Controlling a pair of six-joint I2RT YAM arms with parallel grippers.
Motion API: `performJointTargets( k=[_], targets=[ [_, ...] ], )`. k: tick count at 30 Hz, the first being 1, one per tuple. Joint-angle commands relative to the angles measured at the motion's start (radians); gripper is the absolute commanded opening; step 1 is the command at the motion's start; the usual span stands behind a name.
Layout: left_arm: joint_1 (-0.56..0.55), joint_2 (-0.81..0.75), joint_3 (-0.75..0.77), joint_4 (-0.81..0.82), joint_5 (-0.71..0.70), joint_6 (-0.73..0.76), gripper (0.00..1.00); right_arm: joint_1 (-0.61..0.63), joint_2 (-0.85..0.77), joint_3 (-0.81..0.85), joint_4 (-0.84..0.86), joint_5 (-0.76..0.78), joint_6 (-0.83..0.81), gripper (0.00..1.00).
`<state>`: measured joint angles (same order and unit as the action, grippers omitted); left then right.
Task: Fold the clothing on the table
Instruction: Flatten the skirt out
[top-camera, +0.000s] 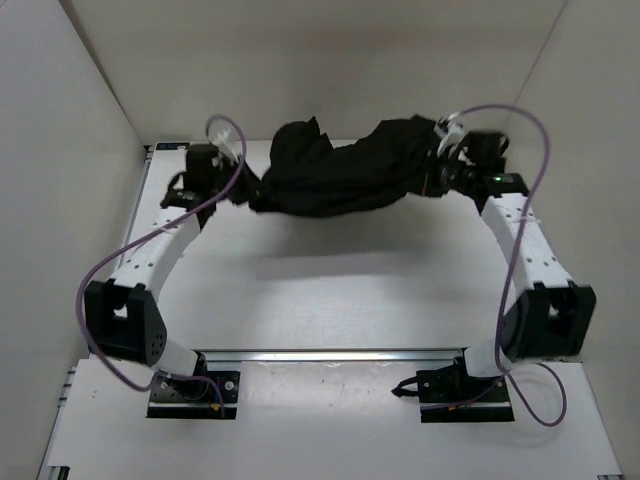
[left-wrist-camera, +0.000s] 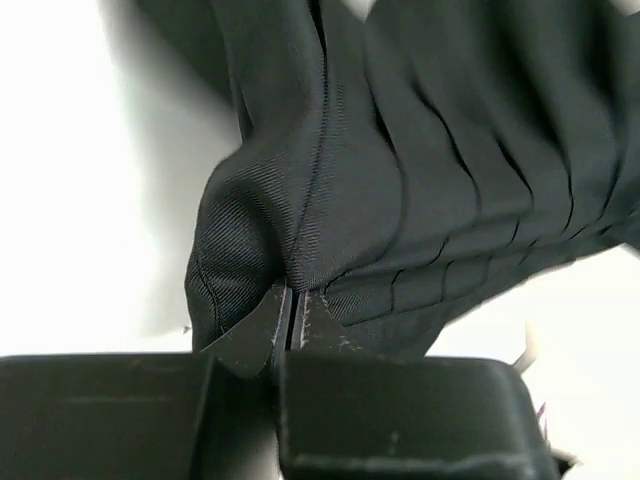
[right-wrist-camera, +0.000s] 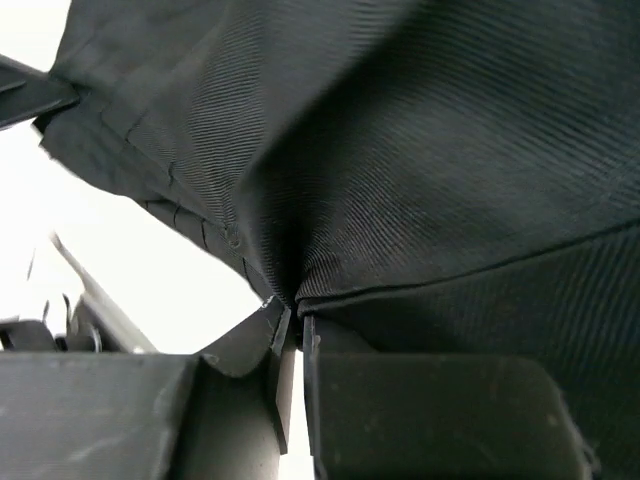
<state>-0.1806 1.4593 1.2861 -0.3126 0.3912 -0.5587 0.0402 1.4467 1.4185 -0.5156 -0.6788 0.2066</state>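
With our left gripper (left-wrist-camera: 290, 305) and right gripper (right-wrist-camera: 292, 312) each clenched on a thin pinch of the clothing (top-camera: 340, 172), slung bunched between them over the far worktop (top-camera: 330, 290), we risk the fabric slipping free if pulled taut.

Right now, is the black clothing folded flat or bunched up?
Bunched up: the clothing hangs crumpled between the left claw and right claw, both shut on it.
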Motion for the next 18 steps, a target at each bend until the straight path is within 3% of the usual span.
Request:
performJointTargets(
  k=[1, 2, 5, 7, 11, 18],
  targets=[
    [0.029, -0.011, -0.238, -0.132, -0.224, 0.081, 0.0, -0.014, 0.079, -0.156, -0.063, 0.156, -0.082, 0.0],
    [0.026, -0.026, -0.26, -0.141, -0.219, 0.095, 0.0, 0.006, 0.098, -0.162, -0.075, 0.166, -0.101, 0.04],
    [-0.006, -0.057, -0.335, -0.177, -0.235, 0.117, 0.0, 0.018, 0.132, -0.135, -0.109, 0.189, -0.105, 0.39],
    [-0.02, -0.071, -0.379, -0.189, -0.23, 0.126, 0.0, 0.02, 0.13, -0.135, -0.069, 0.193, -0.093, 0.51],
    [-0.072, -0.082, -0.442, -0.207, -0.242, 0.121, 0.0, 0.052, 0.138, -0.19, 0.028, 0.189, -0.049, 0.61],
    [-0.1, -0.114, -0.518, -0.214, -0.221, 0.117, 0.0, 0.118, 0.207, -0.282, -0.017, 0.321, -0.006, 0.62]
  ],
)
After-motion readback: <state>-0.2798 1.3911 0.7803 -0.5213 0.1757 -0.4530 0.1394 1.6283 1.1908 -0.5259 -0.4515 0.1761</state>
